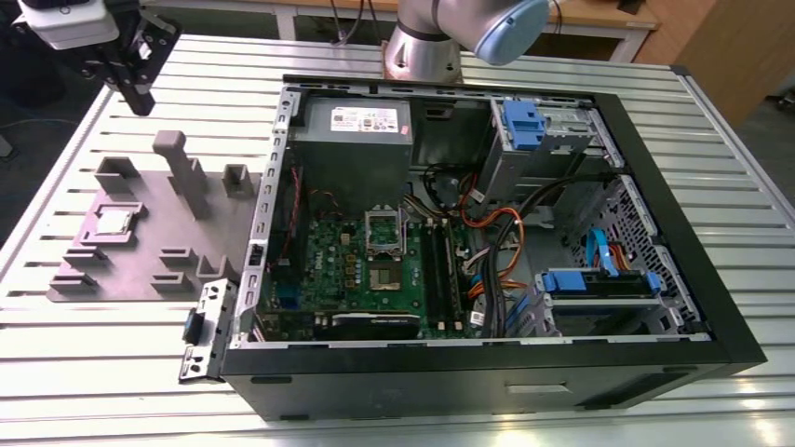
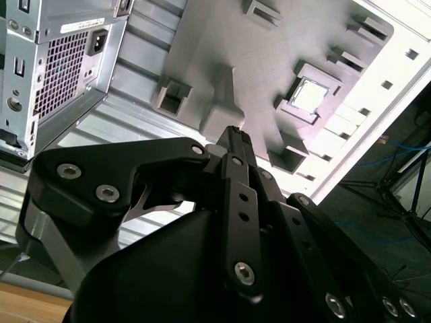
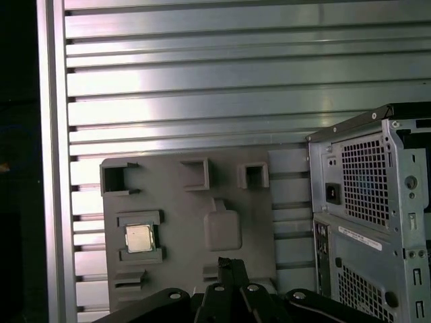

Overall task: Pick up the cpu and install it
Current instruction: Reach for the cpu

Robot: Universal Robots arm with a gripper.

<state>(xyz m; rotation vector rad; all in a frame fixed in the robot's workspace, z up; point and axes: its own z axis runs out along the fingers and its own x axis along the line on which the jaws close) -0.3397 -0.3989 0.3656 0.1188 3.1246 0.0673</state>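
Note:
The cpu [image 1: 115,221], a small silvery square, lies flat in a recess of the grey fixture plate [image 1: 149,247] on the exterior view's left. It also shows in both wrist views as the cpu [image 2: 310,95] [image 3: 139,238] seated in the plate [image 2: 256,60] [image 3: 175,208]. My gripper [image 1: 140,101] hangs high above the table beyond the plate's far edge, well clear of the chip. In both wrist views the gripper [image 2: 234,131] [image 3: 227,264] has its black fingers together and holds nothing. The silver socket frame [image 1: 383,230] sits on the green motherboard inside the open case.
The open black computer case [image 1: 497,372] lies on its side on the slotted aluminium table [image 1: 112,372], close beside the plate. A tall grey post rises from the plate. The arm's base [image 1: 429,47] stands behind the case. The case's rear panel [image 2: 60,67] [image 3: 370,202] is near the gripper.

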